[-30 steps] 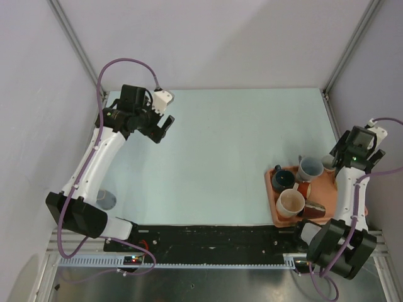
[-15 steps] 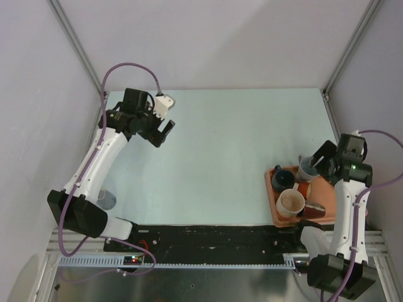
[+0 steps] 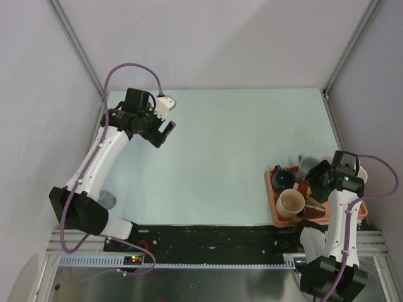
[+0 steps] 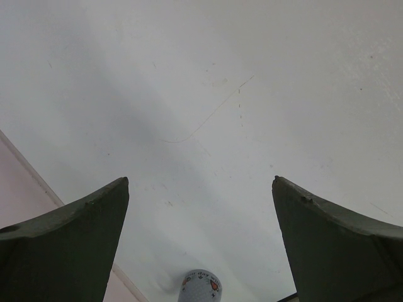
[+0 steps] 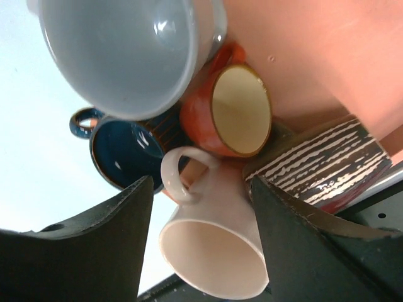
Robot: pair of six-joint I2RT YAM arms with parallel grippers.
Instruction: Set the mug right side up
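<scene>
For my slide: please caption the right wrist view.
Open right gripper over an orange tray holding a grey mug, dark blue mug, orange mug, cream mug and brown striped mug.

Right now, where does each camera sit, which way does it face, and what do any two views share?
Top external: above and behind the bases, looking down on the table; both arms show, with left gripper and right gripper.
Left wrist: on the left arm, facing bare table; its open fingers frame the view.
Right wrist: on the right arm, facing the tray and cream mug; its fingers show.
Shared: top external and right wrist both show the tray and cream mug.
</scene>
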